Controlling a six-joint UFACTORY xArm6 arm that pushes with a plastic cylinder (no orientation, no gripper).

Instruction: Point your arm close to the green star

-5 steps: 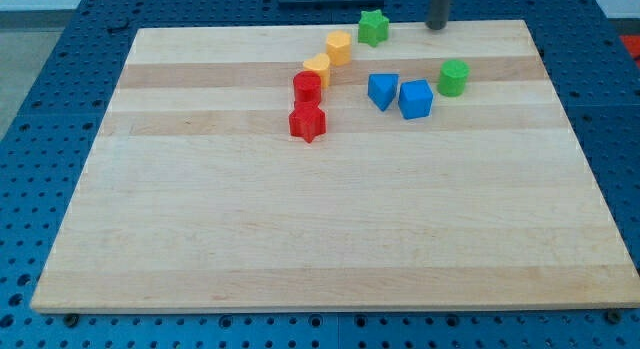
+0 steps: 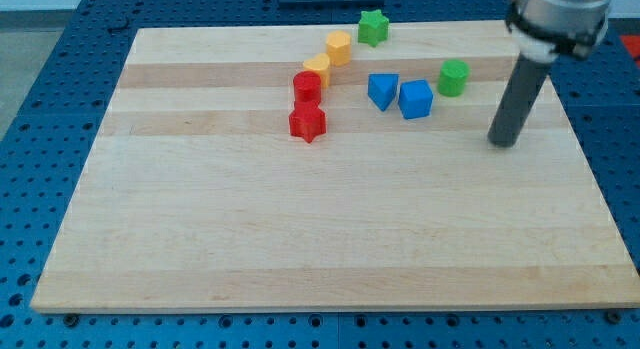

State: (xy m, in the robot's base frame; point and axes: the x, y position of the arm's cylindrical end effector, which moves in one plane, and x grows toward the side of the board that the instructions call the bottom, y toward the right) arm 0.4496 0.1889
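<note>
Dark rod's tip [image 2: 505, 144] resting on the wooden board [image 2: 300, 239], no fingers to open or close, green cylinder [image 2: 454, 77] nearest, up-left, green star [image 2: 373, 27] well apart, probably untouched, farther up-left at the top edge

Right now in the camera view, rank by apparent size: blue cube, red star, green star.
1. blue cube
2. red star, close to the cube, so that gap is unsure
3. green star, smallest, though it sits farthest up the board, which may shrink it
</note>
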